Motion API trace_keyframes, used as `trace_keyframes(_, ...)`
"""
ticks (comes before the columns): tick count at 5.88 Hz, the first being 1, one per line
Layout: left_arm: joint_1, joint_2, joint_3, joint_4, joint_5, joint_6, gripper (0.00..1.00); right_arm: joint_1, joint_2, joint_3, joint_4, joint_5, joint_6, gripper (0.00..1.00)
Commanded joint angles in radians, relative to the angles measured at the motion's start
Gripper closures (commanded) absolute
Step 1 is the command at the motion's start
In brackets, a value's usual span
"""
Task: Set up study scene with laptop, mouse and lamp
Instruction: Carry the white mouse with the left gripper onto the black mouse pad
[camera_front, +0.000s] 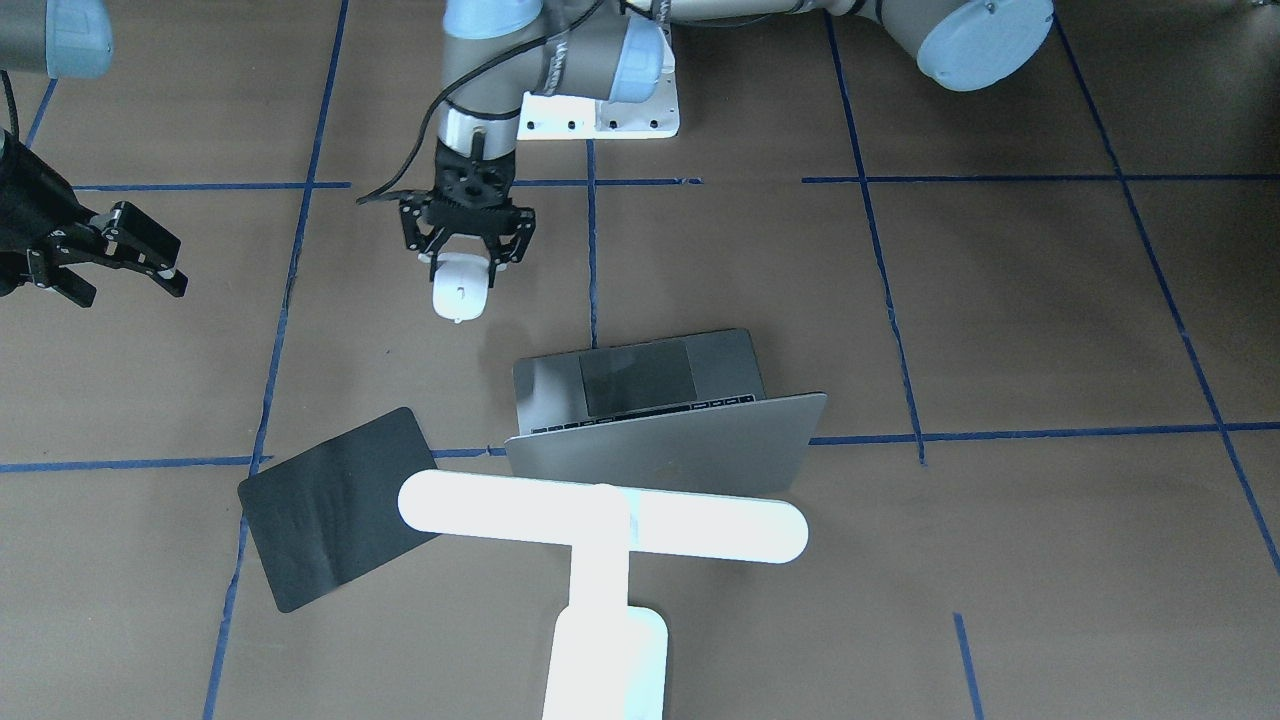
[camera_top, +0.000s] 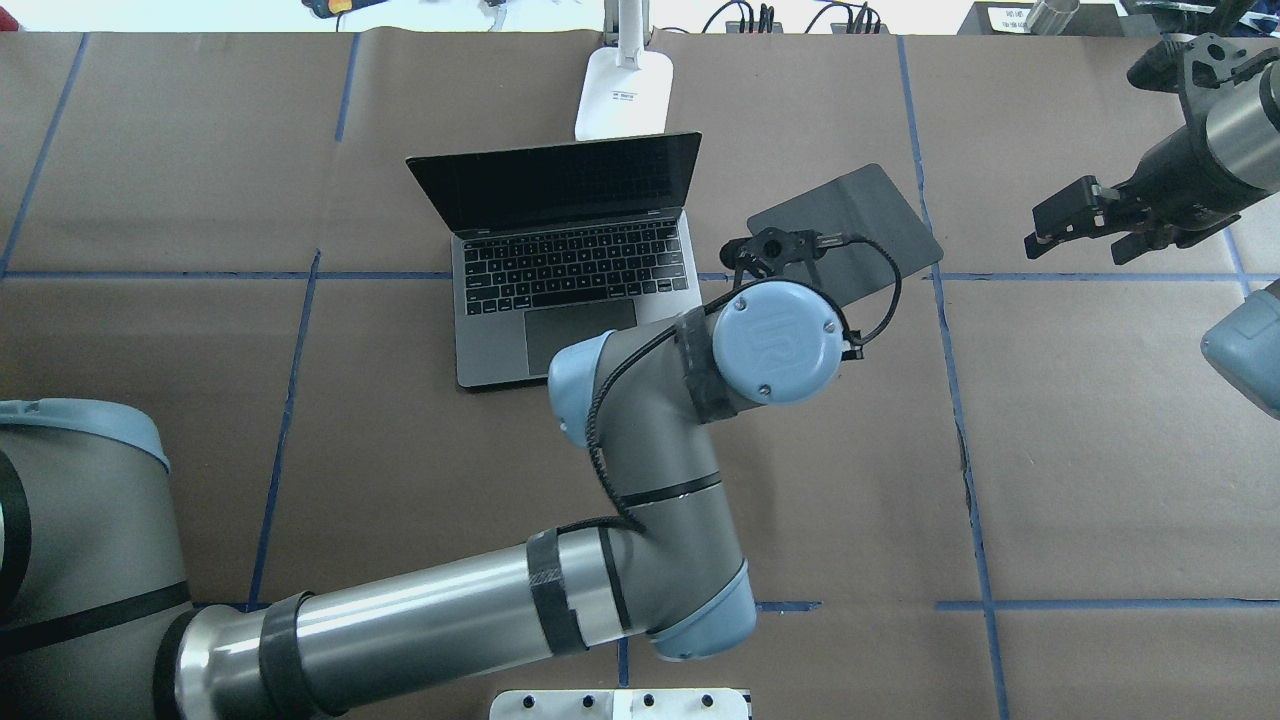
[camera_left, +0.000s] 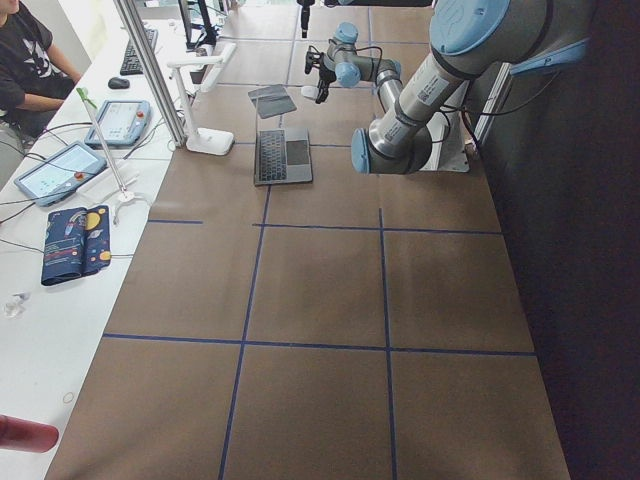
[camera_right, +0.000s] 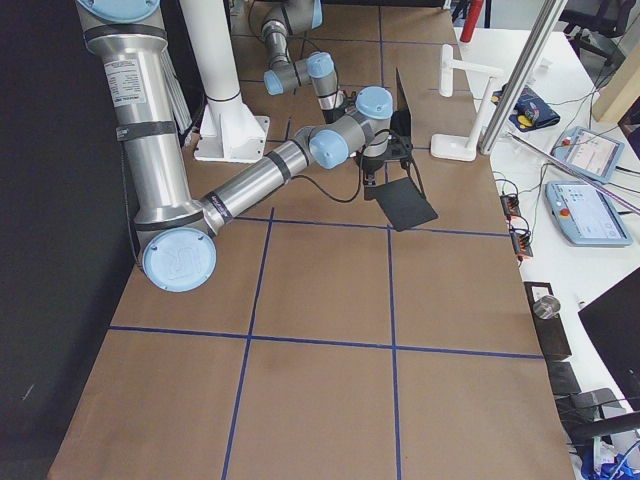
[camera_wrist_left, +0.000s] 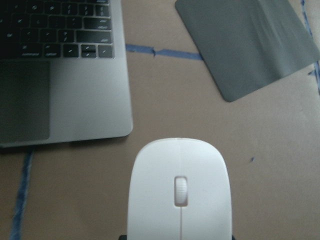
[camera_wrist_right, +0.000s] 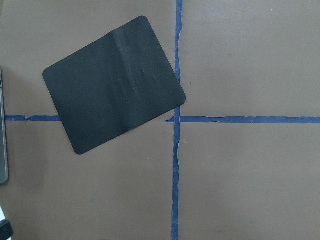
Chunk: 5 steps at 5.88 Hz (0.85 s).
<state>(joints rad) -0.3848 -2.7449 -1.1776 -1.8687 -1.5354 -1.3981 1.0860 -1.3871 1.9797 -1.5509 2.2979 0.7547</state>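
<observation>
Brown paper covers the worktop (camera_front: 1000, 560), and blue tape lines (camera_front: 1010, 433) divide it into large squares. The left arm (camera_top: 640, 480) reaches from the robot's base toward the middle of the worktop, with its wrist bent downward just off the robot's right side of the computer. The white lamp (camera_front: 600, 528) stands at the far edge, behind the computer as seen from the robot. Its rounded base sits on the paper, and in the front-facing view its long bar runs crosswise in front of the raised lid. The grey laptop (camera_top: 560, 270) sits with its lid raised, its screen dark, and its keyboard and trackpad turned toward the robot. It straddles one of the tape lines. A black mat (camera_front: 335, 505) lies flat to the robot's right of it, turned at an angle and near the lid but apart from it. The right end effector (camera_top: 1082, 238) hangs well off to the robot's right, above bare paper. Its fingers are spread wide apart, with nothing between them. The left end effector (camera_front: 463, 262) points down, its two fingers closed against the sides of the mouse (camera_front: 460, 290) and gripping the end nearer the robot. The mouse is near the laptop's front right corner, on the robot's side of the mat, and touches neither of them. Its scroll wheel faces up and its free end points away from the robot. The mouse is held clear of the paper.
</observation>
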Motion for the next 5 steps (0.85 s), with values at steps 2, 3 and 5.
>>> trace_keyframes(2,-0.086,-0.282,0.544,-0.286,0.021,0.045,0.98,-0.003,0.006,-0.021,0.0,-0.009,-0.001,0.0)
trace_keyframes(3,-0.089,-0.301,0.62,-0.326,0.046,0.08,0.86,-0.003,0.008,-0.022,0.0,-0.009,-0.002,0.0)
trace_keyframes(5,-0.094,-0.343,0.671,-0.383,0.069,0.083,0.0,-0.005,0.01,-0.036,0.002,-0.009,-0.002,0.0)
